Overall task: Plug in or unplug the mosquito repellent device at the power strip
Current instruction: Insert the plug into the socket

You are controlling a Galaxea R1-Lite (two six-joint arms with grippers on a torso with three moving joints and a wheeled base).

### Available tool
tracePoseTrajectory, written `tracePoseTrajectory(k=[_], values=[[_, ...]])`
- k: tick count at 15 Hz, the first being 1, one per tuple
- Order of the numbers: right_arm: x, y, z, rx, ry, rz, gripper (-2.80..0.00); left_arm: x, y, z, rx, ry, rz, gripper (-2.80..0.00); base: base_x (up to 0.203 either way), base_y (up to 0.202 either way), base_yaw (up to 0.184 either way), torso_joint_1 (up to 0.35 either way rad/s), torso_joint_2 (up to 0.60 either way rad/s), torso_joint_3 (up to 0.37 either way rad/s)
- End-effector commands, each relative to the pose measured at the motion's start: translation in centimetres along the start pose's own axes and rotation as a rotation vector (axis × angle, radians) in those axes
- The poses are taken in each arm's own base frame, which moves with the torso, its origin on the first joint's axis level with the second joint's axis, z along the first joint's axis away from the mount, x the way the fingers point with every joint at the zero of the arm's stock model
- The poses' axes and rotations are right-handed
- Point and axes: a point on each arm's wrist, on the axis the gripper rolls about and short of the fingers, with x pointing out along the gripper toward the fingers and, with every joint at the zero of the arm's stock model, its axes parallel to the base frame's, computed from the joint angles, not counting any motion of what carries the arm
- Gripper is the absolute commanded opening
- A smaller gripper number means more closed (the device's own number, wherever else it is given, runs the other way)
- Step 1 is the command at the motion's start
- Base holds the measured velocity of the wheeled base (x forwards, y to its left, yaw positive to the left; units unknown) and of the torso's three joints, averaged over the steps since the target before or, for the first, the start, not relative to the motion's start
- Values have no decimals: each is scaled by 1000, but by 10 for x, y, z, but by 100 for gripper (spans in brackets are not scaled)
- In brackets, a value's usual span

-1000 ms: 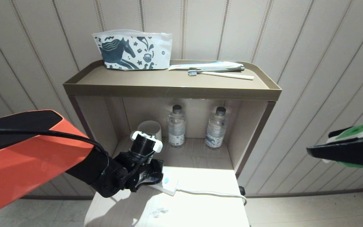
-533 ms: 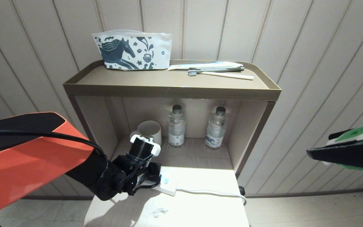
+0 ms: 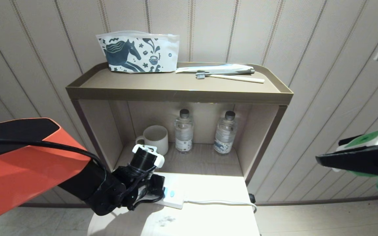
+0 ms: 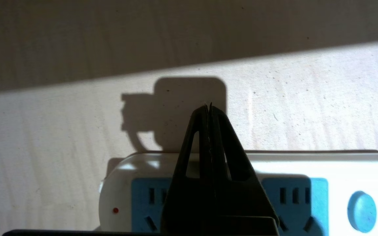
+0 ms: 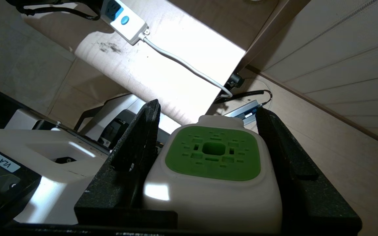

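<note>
Left end effector (image 4: pixel 208 108): fingers pressed together, resting over power strip (image 3: pixel 172 198) on worktop (image 3: pixel 208 216).
Right end effector (image 5: pixel 208 137): clamped on mosquito repellent device (image 5: pixel 213 164), well right of worktop.

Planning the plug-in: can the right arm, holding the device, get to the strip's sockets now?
Probably not yet: the shut left gripper sits over the strip, covering its sockets; the right gripper holds the device off to the side.

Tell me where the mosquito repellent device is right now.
The mosquito repellent device is held in the right pincer at the head view's right edge, off the table and well right of the power strip.
</note>
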Motion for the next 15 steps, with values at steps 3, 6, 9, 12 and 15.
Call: tracePoseTrajectory(k=[3, 6, 9, 12, 15], values=[[2, 0, 0, -2, 7, -5, -280, -15, -9, -3, 15, -15, -30, -280, 0, 0, 0, 0, 0, 0], [4, 1, 1, -2, 12, -6, -280, -22, -14, -7, 27, -27, -47, -280, 0, 0, 0, 0, 0, 0], [7, 3, 1, -6, 22, -6, -280, -22, -14, -14, 32, -24, -52, -280, 0, 0, 0, 0, 0, 0], [8, 3, 1, -6, 26, -8, -280, -19, -14, -16, 28, -19, -49, -280, 0, 0, 0, 0, 0, 0], [8, 3, 2, -6, 24, -8, -280, -18, -15, -13, 26, -30, -53, -280, 0, 0, 0, 0, 0, 0]])
